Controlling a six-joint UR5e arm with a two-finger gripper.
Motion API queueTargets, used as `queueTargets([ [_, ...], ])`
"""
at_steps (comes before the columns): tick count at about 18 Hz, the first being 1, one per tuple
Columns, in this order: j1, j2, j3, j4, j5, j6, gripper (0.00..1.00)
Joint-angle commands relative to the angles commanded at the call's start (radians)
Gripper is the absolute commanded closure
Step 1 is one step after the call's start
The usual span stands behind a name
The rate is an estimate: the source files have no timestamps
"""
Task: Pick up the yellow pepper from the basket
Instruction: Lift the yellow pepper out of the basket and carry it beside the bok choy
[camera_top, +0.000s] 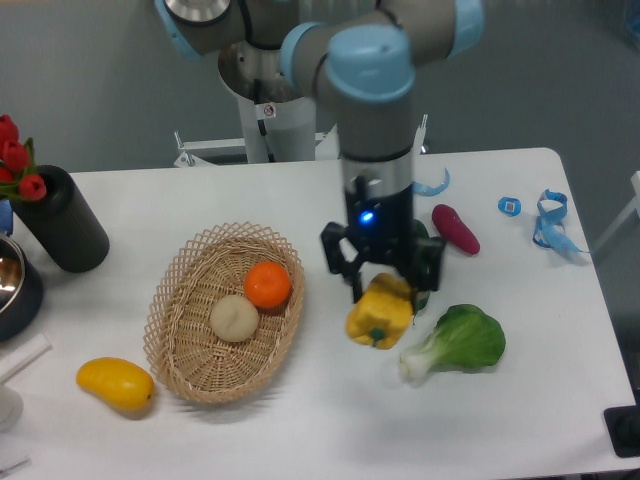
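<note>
The yellow pepper (380, 317), glossy and lobed with a small green stem facing down, hangs above the table to the right of the basket (178, 335). My gripper (382, 290) is shut on its upper part, with black fingers on either side. The oval wicker basket sits left of centre and holds an orange fruit (268, 285) and a pale round item (234, 318).
A yellow mango-like fruit (115, 385) lies left of the basket. A bok choy (460, 343) lies just right of the pepper, with a cucumber (421, 265) partly behind the gripper and a purple vegetable (455, 228) beyond. Black cylinder (62, 222) and tulips at far left; blue clips at right.
</note>
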Motion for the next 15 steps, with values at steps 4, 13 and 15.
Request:
queueTargets([
  [4, 0.055, 0.011, 0.003, -0.017, 0.0, 0.06, 0.48],
  [13, 0.118, 0.015, 0.008, -0.055, -0.014, 0.137, 0.48],
  [15, 0.126, 0.015, 0.008, -0.055, -0.015, 0.137, 0.48],
])
